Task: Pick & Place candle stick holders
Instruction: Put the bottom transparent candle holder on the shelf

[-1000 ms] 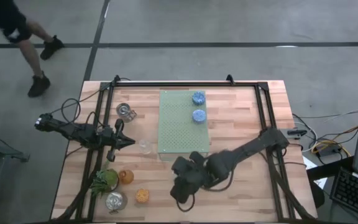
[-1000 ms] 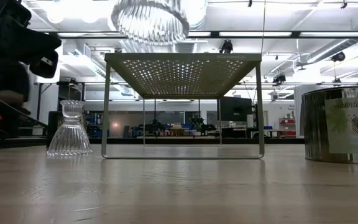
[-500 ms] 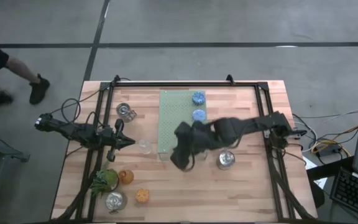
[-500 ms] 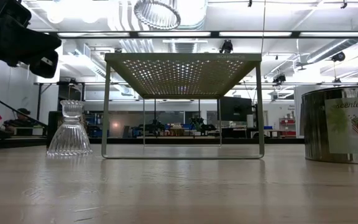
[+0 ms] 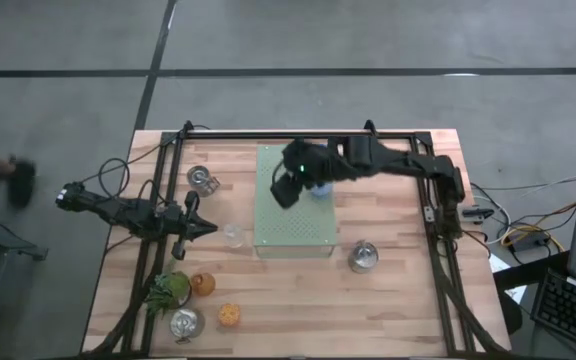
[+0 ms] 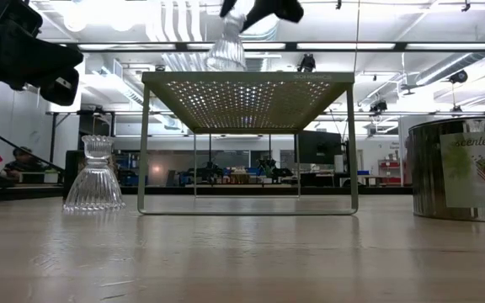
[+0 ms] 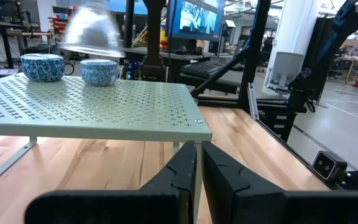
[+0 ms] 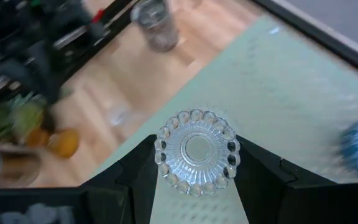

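My right gripper [image 5: 288, 185] hangs over the pale green perforated board [image 5: 288, 225], shut on a clear glass candle stick holder [image 8: 196, 152]. In the low view that holder [image 6: 226, 49] is above the board's top. Two blue holders [image 7: 42, 66] [image 7: 99, 71] stand on the board's far part. Another clear holder [image 6: 95, 172] stands on the table left of the board. A silver holder [image 5: 203, 180] stands at the far left, and orange [image 5: 203, 284], amber [image 5: 228, 315] and silver [image 5: 185, 323] ones at the near left. My left gripper [image 5: 208, 228] waits shut, left of the board. My right gripper pinches the clear glass holder between its two fingers [image 8: 138, 171], which stand on opposite sides of its ribbed body [image 8: 166, 177]. The fingers slant down from above. The holder is lifted clear above the board, its wider end [image 6: 224, 61] downward.
A silver tin [image 5: 364, 257] with a label stands on the table near the board's near right corner. A green plant sprig [image 5: 168, 290] lies at the near left. A black frame [image 5: 298, 135] runs along the table's far and side edges.
My right gripper has travelled from the table's near edge toward the far edge and upward, carrying the clear glass holder over the green board, and has rolled somewhat. The silver tin it hid a second ago now shows. A person beyond the table has walked off to the left.
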